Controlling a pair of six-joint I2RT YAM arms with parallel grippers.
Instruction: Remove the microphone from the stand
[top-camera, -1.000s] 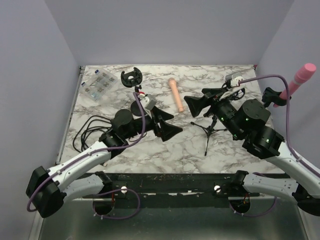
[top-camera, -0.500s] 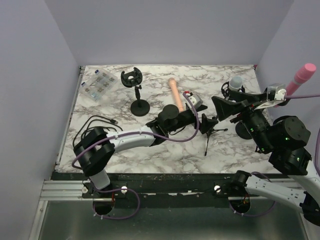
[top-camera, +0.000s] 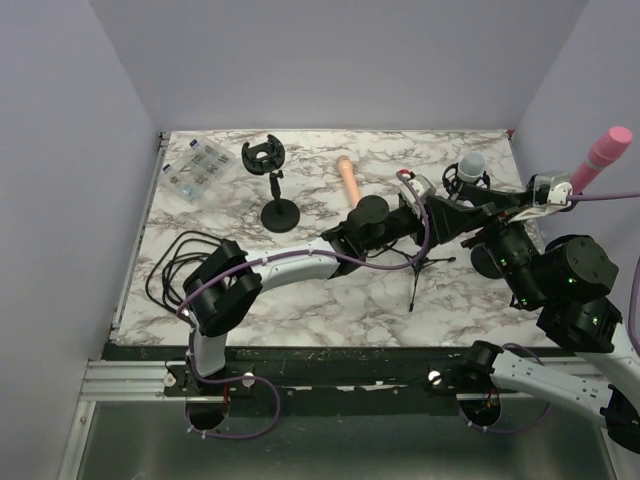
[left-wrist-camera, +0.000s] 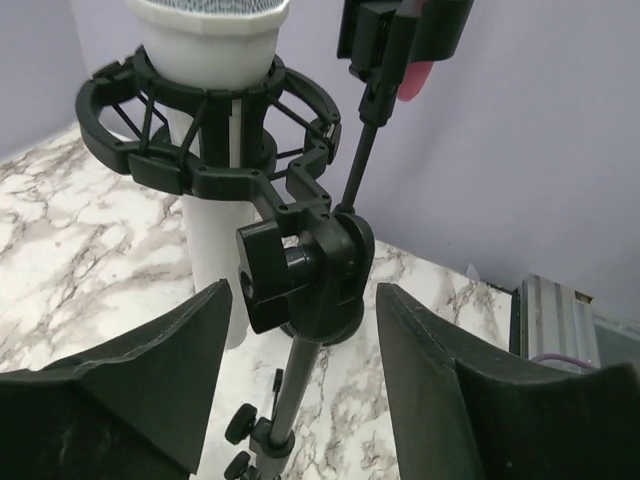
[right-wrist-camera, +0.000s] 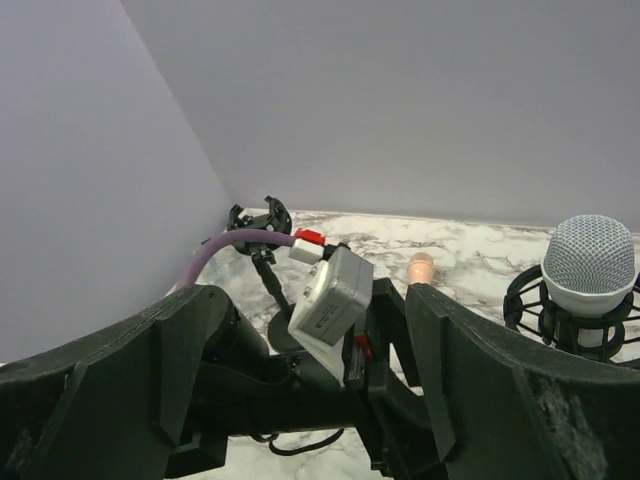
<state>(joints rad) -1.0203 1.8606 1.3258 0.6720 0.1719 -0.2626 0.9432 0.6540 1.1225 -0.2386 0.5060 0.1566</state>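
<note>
left gripper (left-wrist-camera: 302, 290) reached further right — fingers now closing, microphone (left-wrist-camera: 208, 45) just ahead in its stand (left-wrist-camera: 292, 385).

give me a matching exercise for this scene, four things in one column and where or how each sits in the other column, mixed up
Things
1. grey-grilled microphone
2. peach microphone
3. pink microphone
4. clear parts box

Places or states
a. at the back left corner of the table
b. upright in a black shock mount
c. lying flat on the table, toward the back middle
d. raised high by the right wall

Pairs: 1-b, 2-c, 3-d, 4-a
</note>
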